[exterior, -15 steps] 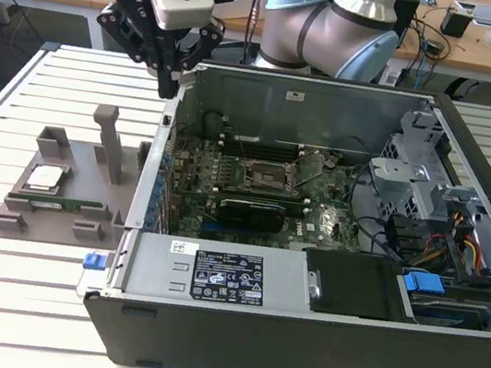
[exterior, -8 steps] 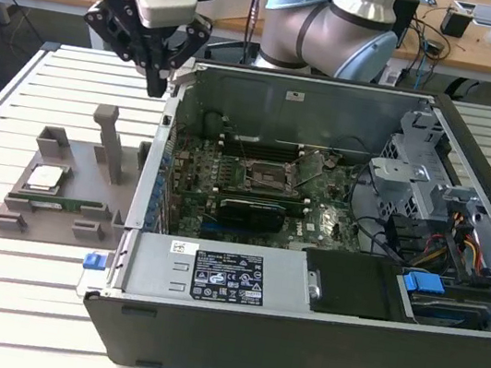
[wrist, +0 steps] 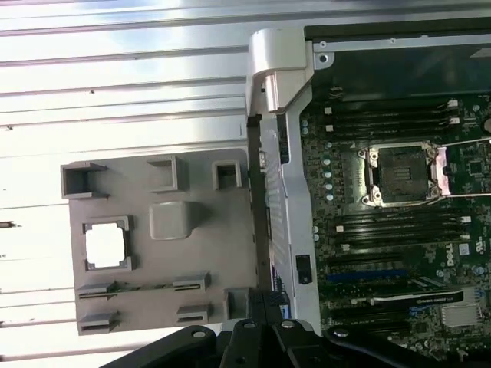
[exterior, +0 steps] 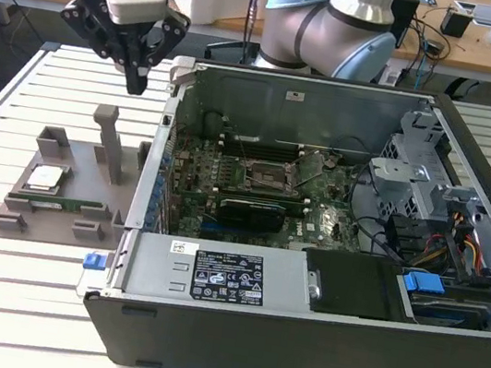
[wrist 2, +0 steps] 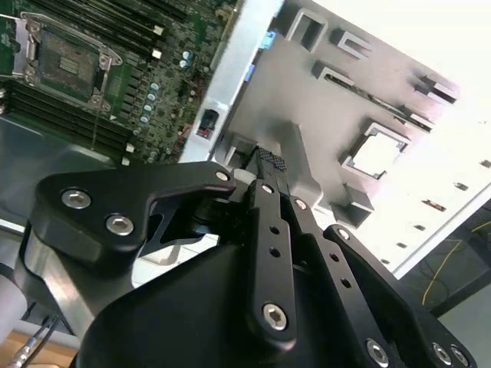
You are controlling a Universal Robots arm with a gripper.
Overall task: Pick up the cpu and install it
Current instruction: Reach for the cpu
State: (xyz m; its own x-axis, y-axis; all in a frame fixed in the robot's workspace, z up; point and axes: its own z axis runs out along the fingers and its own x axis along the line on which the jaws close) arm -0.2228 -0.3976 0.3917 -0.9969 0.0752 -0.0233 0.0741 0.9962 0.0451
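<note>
The cpu (exterior: 46,177) lies flat in a square recess of the grey holder (exterior: 44,219). This probably keeps it level and in a known place for a grasp from above. The claw (exterior: 137,81) hangs above the holder, nearer its tall post (exterior: 108,139) than the chip. Its fingers seem pressed together with nothing between them, though the view is poor. The cpu is a small square with a bright silver top and a thin darker rim.

Legible text — "DELL" on the green motherboard. Black label (exterior: 227,278) with white print and small white sticker (exterior: 183,248), both on the grey metal cover (exterior: 149,273) inside the computer case (exterior: 293,352) — characters too small to make out.
</note>
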